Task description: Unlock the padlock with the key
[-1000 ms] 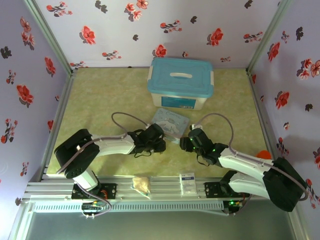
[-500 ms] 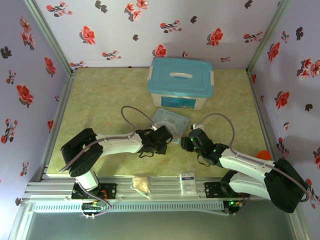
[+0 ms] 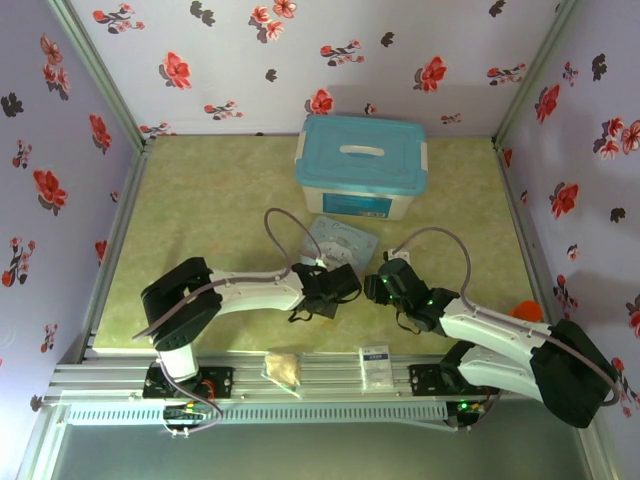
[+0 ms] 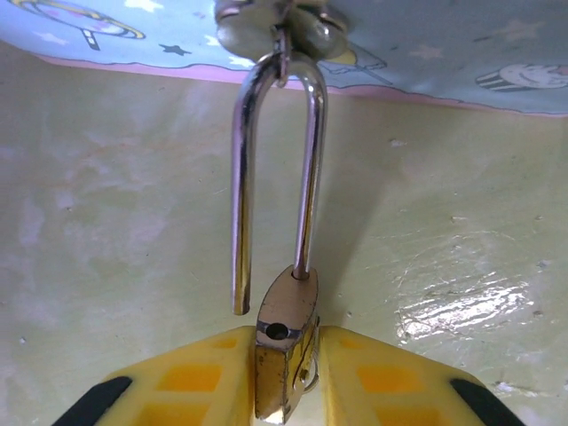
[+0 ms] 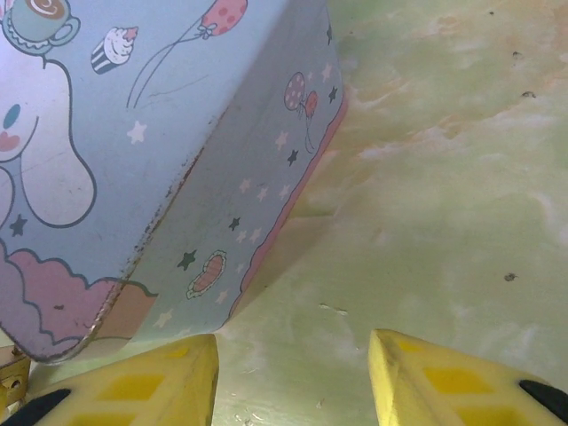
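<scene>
Compared with one second ago, the left arm has slid to the right along the green marbled tabletop (image 3: 200,200). In the overhead view its end effector (image 3: 338,286) is now close to the near corner of the flat light-blue cartoon tin (image 3: 341,240). The right arm has almost not moved. In the left wrist view, the left end effector (image 4: 282,344) is clamped on the small brass-gold padlock (image 4: 286,312), with one yellow finger on each side of its body. The thin silvery U-shaped shackle (image 4: 241,177) has one leg free: its end hangs in the air just beside the body, while the other leg goes into it. The bend of the shackle is hooked through the metal hasp (image 4: 266,22) of the tin. So I judge that the lock is already open, and what is left is only to take it out of the hasp. Whether the small dark key is in the keyhole I cannot tell. The right end effector (image 5: 293,355) has its fingers apart with nothing between them, just beside the side of the tin.
</scene>
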### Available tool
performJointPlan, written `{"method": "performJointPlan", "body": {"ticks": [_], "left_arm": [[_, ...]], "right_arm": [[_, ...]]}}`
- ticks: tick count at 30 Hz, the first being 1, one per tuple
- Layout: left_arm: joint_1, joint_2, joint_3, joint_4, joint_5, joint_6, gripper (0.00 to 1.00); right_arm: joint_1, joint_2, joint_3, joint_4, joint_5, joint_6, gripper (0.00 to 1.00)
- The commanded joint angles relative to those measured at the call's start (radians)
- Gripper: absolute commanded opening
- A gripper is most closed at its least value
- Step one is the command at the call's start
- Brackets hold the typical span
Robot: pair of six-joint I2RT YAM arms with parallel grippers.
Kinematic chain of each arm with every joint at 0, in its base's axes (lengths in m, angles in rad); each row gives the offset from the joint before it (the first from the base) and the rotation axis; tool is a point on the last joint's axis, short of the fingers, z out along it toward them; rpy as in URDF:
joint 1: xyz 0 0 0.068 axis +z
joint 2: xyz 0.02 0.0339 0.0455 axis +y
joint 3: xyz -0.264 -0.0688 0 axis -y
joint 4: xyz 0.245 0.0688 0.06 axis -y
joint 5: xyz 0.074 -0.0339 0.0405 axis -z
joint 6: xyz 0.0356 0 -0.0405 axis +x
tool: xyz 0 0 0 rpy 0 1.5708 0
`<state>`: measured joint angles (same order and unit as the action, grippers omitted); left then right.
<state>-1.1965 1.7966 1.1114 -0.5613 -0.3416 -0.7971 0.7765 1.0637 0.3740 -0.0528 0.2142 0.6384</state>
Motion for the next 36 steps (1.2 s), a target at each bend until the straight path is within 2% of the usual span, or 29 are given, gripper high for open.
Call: {"method": "performJointPlan", "body": {"ticks": [1, 15, 19, 22, 25, 29, 32, 34, 36], "left_arm": [[-0.02, 0.029, 0.04, -0.081, -0.079, 0.021, 0.23], [-0.1, 0.118, 0.18, -0.198, -0.155, 0.015, 0.25], [-0.095, 0.087, 0.156, -0.174, -0.146, 0.018, 0.26], [-0.084, 0.03, 0.116, -0.128, -0.134, 0.028, 0.27], [-0.037, -0.092, 0.027, -0.003, -0.052, 0.063, 0.36], [0.07, -0.279, -0.111, 0.189, 0.102, 0.086, 0.57], [0.157, -0.386, -0.223, 0.343, 0.214, 0.081, 0.6], [0.216, -0.436, -0.303, 0.452, 0.3, 0.042, 0.68], [0.261, -0.468, -0.366, 0.535, 0.344, 0.006, 0.71]], "right_arm": [[-0.005, -0.002, -0.016, -0.013, 0.031, 0.02, 0.48], [-0.005, -0.007, -0.028, -0.008, 0.041, 0.036, 0.48], [-0.005, -0.039, -0.046, 0.015, 0.033, 0.039, 0.48], [-0.005, -0.101, -0.054, 0.021, 0.007, 0.031, 0.52], [-0.005, -0.194, -0.08, 0.032, -0.012, 0.066, 0.58], [-0.004, -0.297, -0.098, 0.04, -0.144, 0.043, 0.63], [0.013, -0.309, -0.116, 0.072, -0.211, 0.068, 0.61], [0.065, -0.289, -0.109, 0.08, -0.195, 0.077, 0.59], [0.145, -0.244, -0.075, 0.077, -0.133, 0.071, 0.58]]}}
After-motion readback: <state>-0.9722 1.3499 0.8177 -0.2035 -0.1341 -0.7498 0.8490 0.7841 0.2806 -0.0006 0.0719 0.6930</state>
